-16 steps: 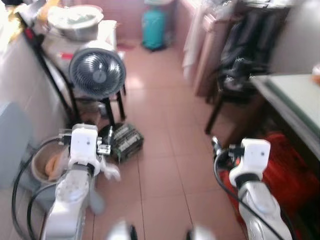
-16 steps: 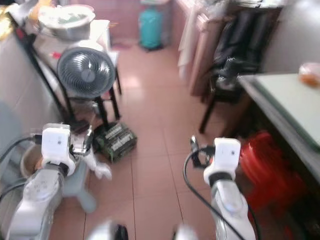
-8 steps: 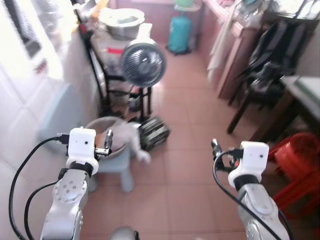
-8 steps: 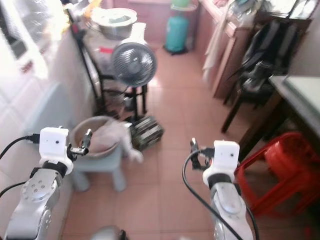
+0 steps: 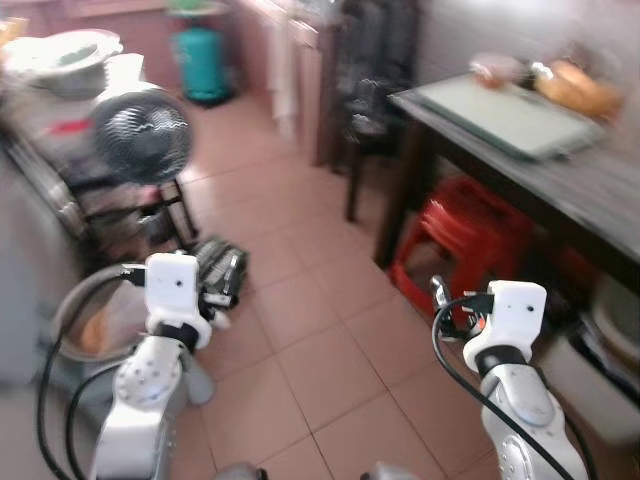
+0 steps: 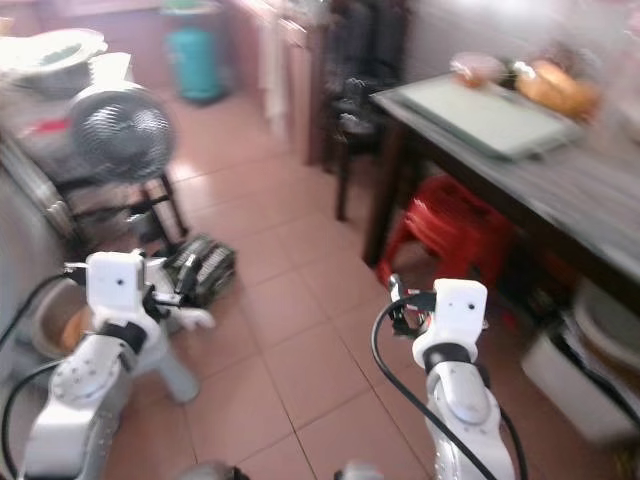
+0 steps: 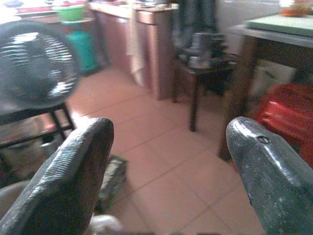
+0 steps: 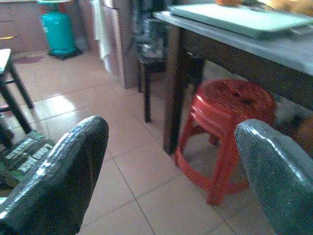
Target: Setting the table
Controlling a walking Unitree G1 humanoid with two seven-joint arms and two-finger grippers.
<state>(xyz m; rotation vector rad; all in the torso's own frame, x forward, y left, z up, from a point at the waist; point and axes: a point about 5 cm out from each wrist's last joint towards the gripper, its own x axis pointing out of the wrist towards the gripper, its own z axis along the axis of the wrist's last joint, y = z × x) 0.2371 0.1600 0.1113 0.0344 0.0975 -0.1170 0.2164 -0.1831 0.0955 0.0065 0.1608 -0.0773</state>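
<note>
A dark wooden table [image 5: 560, 175] stands at the right, blurred by motion. A pale green tray [image 5: 500, 105] lies on it, with orange-brown food [image 5: 575, 88] and a small dish [image 5: 490, 68] at its far end. My left gripper [image 7: 168, 132] is held out over the tiled floor, open, with nothing between its fingers [image 7: 73, 171]. My right gripper [image 8: 171, 132] is also open and empty, level with the table's near leg and well short of the tabletop. Both arms [image 5: 505, 320] are raised in front of me.
Stacked red stools [image 5: 450, 235] sit under the table. A dark chair [image 5: 370, 110] stands beyond it. A fan [image 5: 140, 135] on a stand, a teal gas cylinder [image 5: 200, 65], a basin on a pale blue chair and a dark box [image 5: 222, 265] are at the left. Tiled floor lies between.
The camera has swung to the right: the fan and shelf slid left and the table with its tray came into view. Both arms keep the same pose, grippers still open.
</note>
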